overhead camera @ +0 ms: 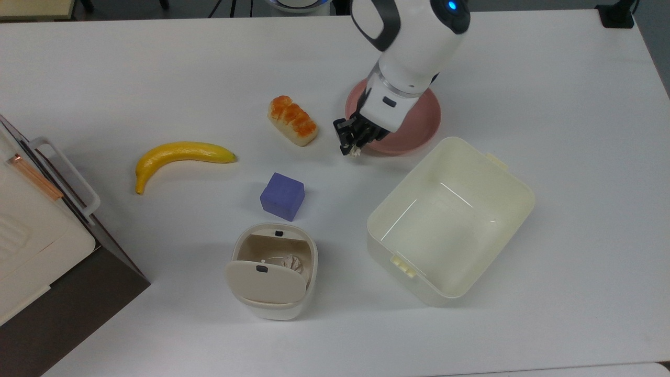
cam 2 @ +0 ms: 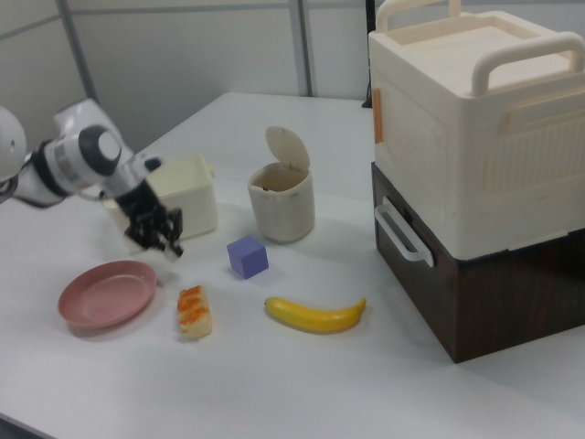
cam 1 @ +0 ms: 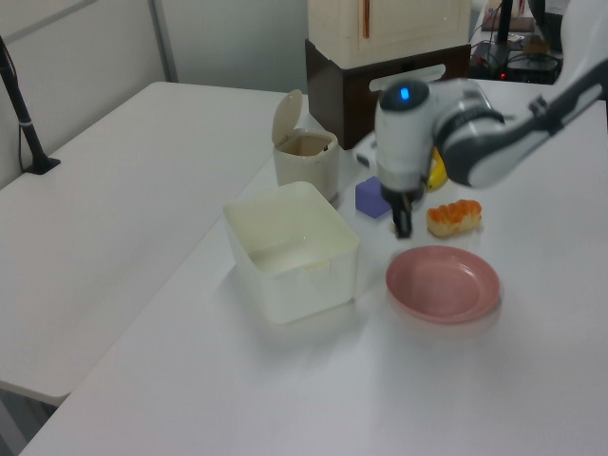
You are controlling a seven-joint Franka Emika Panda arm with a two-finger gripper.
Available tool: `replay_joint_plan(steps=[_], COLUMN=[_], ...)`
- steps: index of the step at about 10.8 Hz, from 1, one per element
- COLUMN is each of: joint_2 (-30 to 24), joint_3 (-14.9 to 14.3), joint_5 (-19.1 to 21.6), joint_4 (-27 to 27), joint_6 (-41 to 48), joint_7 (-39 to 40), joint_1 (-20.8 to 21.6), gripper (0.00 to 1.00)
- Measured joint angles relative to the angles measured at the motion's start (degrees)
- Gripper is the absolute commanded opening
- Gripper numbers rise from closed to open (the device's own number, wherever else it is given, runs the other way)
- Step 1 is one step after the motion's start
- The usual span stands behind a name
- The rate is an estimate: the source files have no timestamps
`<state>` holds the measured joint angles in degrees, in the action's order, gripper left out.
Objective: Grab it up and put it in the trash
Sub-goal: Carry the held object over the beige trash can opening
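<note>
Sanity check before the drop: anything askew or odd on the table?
Nothing spilled or damaged. The trash bin has its flap lid tipped open, with crumpled paper already inside. The gripper holds a small white paper ball near the pink plate.

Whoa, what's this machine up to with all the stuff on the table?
A white robot arm's gripper is pinching a tiny crumpled ball of white paper, lifted off the table beside the pink plate. It looks bound for the small beige bin, whose flap lid is open. The toy bread, banana, purple cube and cream tub sit untouched.
</note>
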<state>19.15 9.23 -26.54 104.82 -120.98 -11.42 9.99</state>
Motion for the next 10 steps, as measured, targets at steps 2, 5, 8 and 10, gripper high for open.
replay_joint_plan(steps=[2, 5, 8, 10], joint_2=[-0.2, 0.4, 5.7, 10.4], joint_3=[-3.6, -6.3, -6.6, -6.9], joint_5=[7.2, 11.3, 1.4, -4.9], joint_4=[-8.4, -15.1, -17.3, -22.3], joint_6=[0.0, -5.4, -14.1, -16.5], joint_7=[-0.2, -7.1, -23.4, -34.4], joint_1=[-1.7, -4.6, -4.6, -4.6], gripper=[0.00, 0.00, 0.00, 0.00])
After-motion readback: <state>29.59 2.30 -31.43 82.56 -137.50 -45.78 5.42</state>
